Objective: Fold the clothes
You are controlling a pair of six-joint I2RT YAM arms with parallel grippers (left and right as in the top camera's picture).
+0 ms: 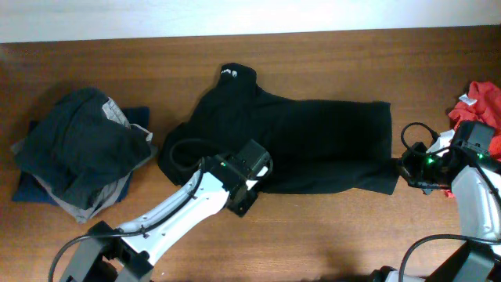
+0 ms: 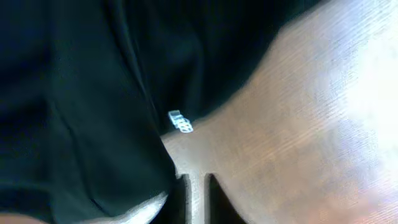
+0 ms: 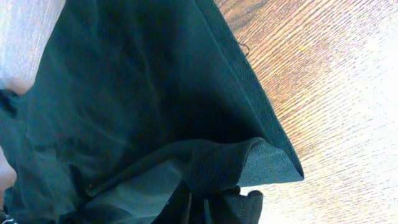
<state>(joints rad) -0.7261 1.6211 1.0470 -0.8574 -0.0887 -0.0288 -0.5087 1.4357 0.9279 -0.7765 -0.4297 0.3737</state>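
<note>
The black shirt is lying spread across the middle of the tabletop, a sleeve pointing toward the far edge and its hem reaching toward the right edge.

The main risk is an uneven lift. If only one corner is coming up firmly held, the thin cloth is likely to drag, twist or slip free, leaving a crooked fold. The fabric is looking limp and matte. It is rumpling into soft ridges near the near-left side, and a small white tag is showing at its edge.

At the shirt's near-right corner, the right hand is pinching the hem, with the cloth bunching between its closed fingers in the wrist view. The left hand is sitting at the near hem. Its wrist view is too blurred to tell how far apart the fingers are, or whether they are gripping any cloth.

A pile of dark clothes is resting near the left edge, almost touching the shirt. A red garment is peeking in at the right edge.
</note>
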